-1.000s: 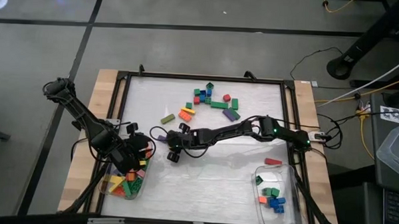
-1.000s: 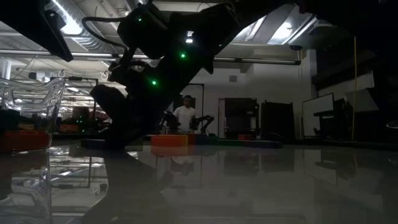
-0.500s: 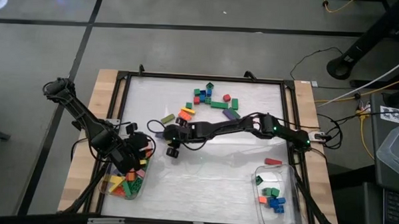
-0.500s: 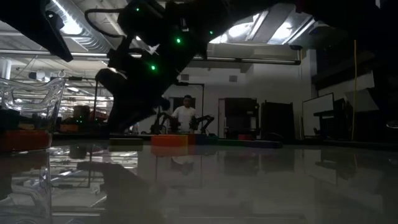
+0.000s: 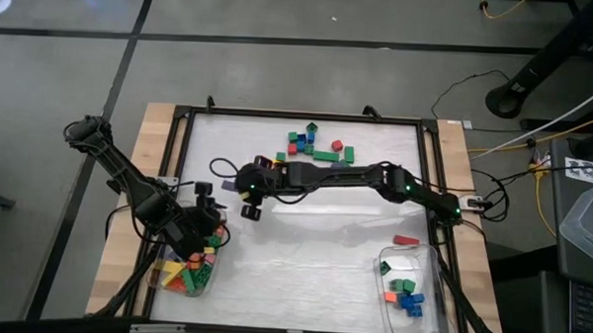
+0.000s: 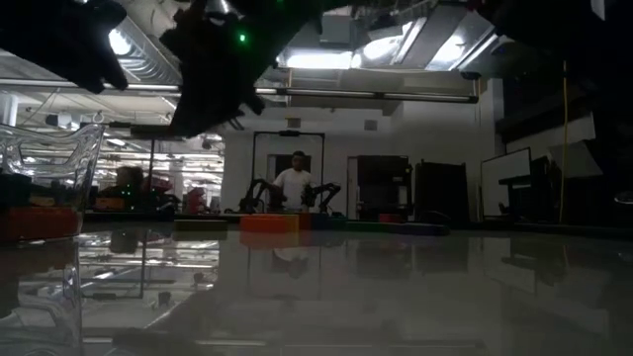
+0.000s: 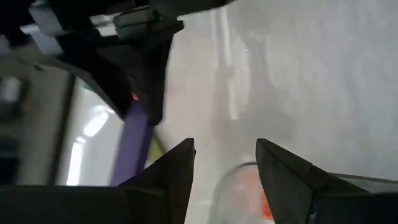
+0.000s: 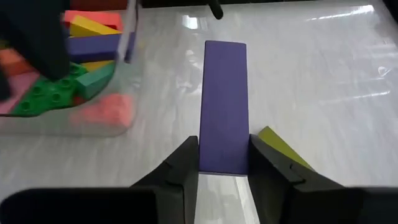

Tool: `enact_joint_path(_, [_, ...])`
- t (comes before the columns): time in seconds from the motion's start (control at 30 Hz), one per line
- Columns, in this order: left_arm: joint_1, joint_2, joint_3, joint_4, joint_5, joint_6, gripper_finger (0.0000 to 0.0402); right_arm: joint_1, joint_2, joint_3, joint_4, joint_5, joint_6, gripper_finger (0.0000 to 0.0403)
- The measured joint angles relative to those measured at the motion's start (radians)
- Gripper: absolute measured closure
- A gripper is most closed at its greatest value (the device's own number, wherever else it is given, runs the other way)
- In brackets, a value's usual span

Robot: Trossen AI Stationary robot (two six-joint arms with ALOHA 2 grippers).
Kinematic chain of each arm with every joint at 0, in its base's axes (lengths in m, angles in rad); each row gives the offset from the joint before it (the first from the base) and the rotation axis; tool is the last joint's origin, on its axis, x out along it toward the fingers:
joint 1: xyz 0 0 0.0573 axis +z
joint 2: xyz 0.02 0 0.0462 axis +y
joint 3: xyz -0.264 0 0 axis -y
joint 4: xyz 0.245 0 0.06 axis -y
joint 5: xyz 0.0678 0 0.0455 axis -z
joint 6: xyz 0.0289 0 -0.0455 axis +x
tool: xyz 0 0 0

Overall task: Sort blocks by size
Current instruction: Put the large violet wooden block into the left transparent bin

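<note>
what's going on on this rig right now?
Block sorting. The right gripper has its jaws closed on a long purple block, carried above the table toward the left tub of long blocks. The left gripper hangs open over that tub. A smaller pile waits at the far side; the right tub holds short blocks.

Room: grey floor (image 5: 280, 77) with dark seams; ceiling lights (image 6: 326, 59); doorway (image 6: 287, 168); 1 person (image 6: 295, 183); dark cabinets (image 6: 381, 188).

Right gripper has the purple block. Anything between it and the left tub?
Bare table lies between the purple block in the right gripper and the left tub. But the left gripper hovers over the tub's near rim, partly blocking the drop.
</note>
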Motion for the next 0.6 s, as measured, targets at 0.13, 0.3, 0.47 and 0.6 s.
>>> enact_joint_path(0.13, [0.000,0.000,0.000,-0.001,-0.090,0.113,0.0243,0.000,0.000,0.042,-0.046,-0.011,0.000,0.0292])
enact_joint_path(0.3, [0.000,0.000,0.000,-0.009,-0.197,0.224,0.0243,0.000,0.000,0.045,-0.050,-0.098,0.005,0.0277])
enact_joint_path(0.47, [0.000,0.000,0.000,-0.033,-0.206,0.229,0.0243,0.000,0.000,0.045,-0.042,-0.144,0.011,0.0282])
enact_joint_path(0.6, [-0.001,0.000,0.000,-0.031,-0.191,0.228,0.0243,0.000,0.000,0.045,-0.031,-0.151,0.011,0.0290])
